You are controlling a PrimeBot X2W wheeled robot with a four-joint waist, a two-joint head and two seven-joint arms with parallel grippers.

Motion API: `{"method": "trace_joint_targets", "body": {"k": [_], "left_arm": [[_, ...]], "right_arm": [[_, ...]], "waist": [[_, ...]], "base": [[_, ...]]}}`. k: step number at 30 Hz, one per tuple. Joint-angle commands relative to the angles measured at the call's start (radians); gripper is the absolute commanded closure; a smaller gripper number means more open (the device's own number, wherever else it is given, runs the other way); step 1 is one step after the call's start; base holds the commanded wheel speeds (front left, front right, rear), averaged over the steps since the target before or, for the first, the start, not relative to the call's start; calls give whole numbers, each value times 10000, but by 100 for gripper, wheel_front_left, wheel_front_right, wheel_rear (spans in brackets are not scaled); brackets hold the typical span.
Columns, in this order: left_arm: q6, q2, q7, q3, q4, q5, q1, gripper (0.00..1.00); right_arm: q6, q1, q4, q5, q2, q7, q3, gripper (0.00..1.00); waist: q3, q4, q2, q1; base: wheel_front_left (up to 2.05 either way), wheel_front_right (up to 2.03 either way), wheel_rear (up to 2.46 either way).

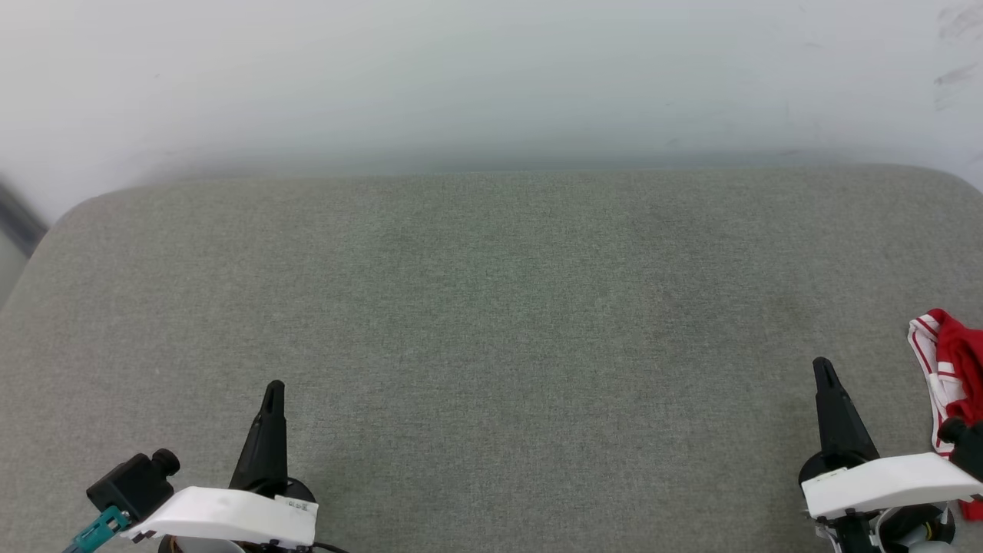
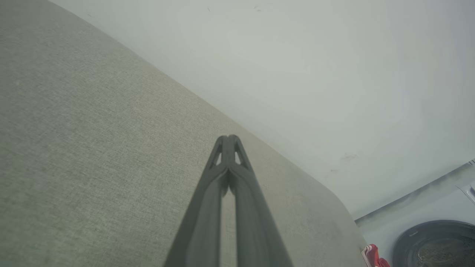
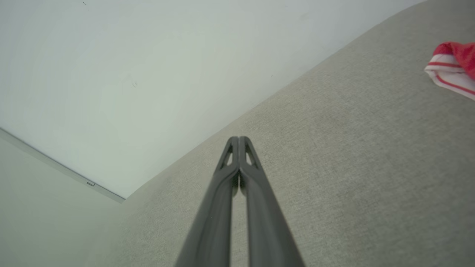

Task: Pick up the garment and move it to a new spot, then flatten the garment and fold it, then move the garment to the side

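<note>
Garment (image 1: pixel 948 369) bunched at cushion (image 1: pixel 491 322) right edge.

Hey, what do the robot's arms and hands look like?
Each arm ends in a white shell. The left hand and right hand have long, dark, tapering fingers with small triangular cut-outs near the tips. The left arm carries a printed label, a black camera block and a teal connector.

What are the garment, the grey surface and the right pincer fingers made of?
Garment: soft knit fabric, likely synthetic; limp bunched folds, matte red, white striped trim.
Surface: woven upholstery cloth, matte grey-green; visible weave grain.
Right pincer fingers: probably moulded plastic, dark, satin; triangular cut-outs near tips.
</note>
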Motion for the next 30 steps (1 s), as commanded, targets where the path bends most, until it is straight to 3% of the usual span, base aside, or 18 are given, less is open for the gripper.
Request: {"method": "trace_joint_targets", "body": {"k": [1, 30], "left_arm": [[-8, 62, 69, 49, -62, -290, -255, 100], [-16, 103, 924, 265, 601, -3727, -701, 100]], "right_arm": [[-1, -286, -88, 303, 19, 54, -51, 100], [-1, -483, 156, 3785, 115, 948, -334, 100]], "waist": [[-3, -2, 0, 0], [-81, -63, 0, -1]], "base": [[0, 0, 0], [0, 0, 0]]}}
